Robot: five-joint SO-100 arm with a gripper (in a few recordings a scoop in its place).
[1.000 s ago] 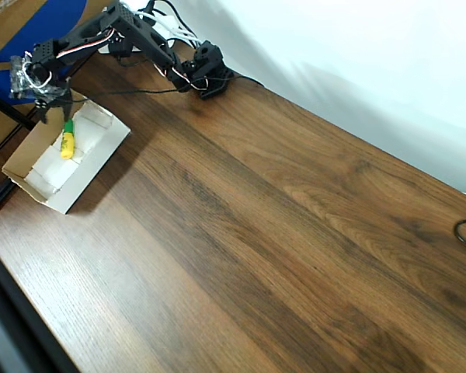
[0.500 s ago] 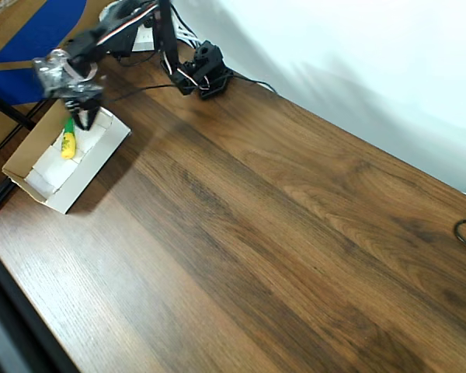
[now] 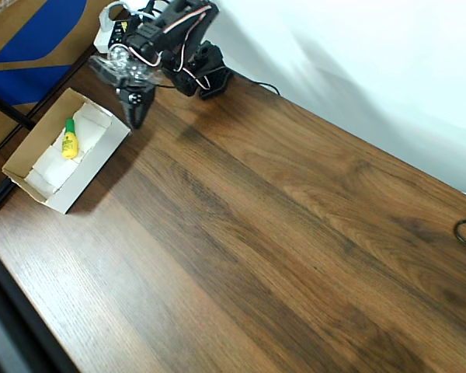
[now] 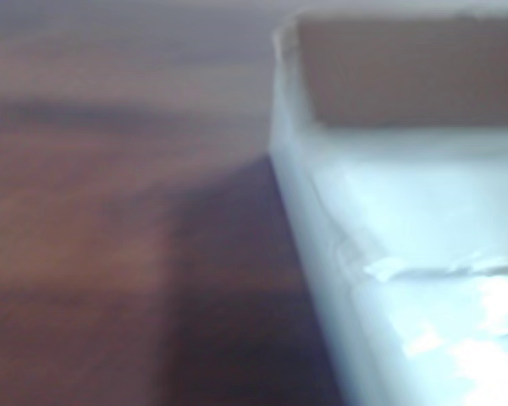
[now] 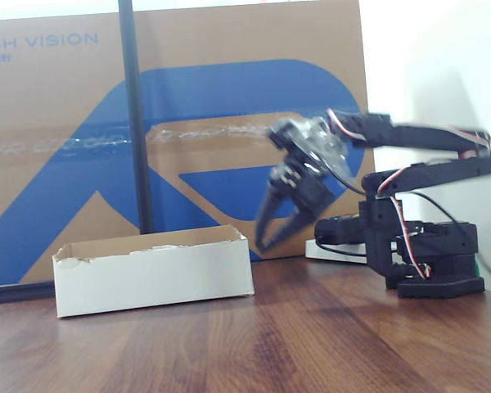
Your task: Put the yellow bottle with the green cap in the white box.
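Now that the yellow bottle with the green cap [image 3: 69, 139] lies inside the white box [image 3: 93, 165], my part of the work looks finished. Going left to right in the overhead view: the box sits near the table's far left corner, and the bottle rests on its white floor toward the far end, cap pointing to the back wall, touching nothing of mine. Just right of the box my gripper [image 3: 134, 113] hangs above bare wood, past the box's right wall. A second ago I stood directly over the bottle, fingers down around its cap; half a second ago I had lifted a little and was still above the box's far end. Since then I have swung clear to the right, while the bottle has stayed exactly where it lay.

In the fixed view my gripper [image 5: 277, 231] points downward beside the box's [image 5: 153, 276] right end, jaws shut with nothing between them, raised above the rim's height. The wrist view, blurred, shows the box's [image 4: 423, 254] outer wall and corner close by, with the table [image 4: 110, 211] to its left.

I judge the release complete and the task met; what remains is folding back toward my base, and the box needs no further touch.
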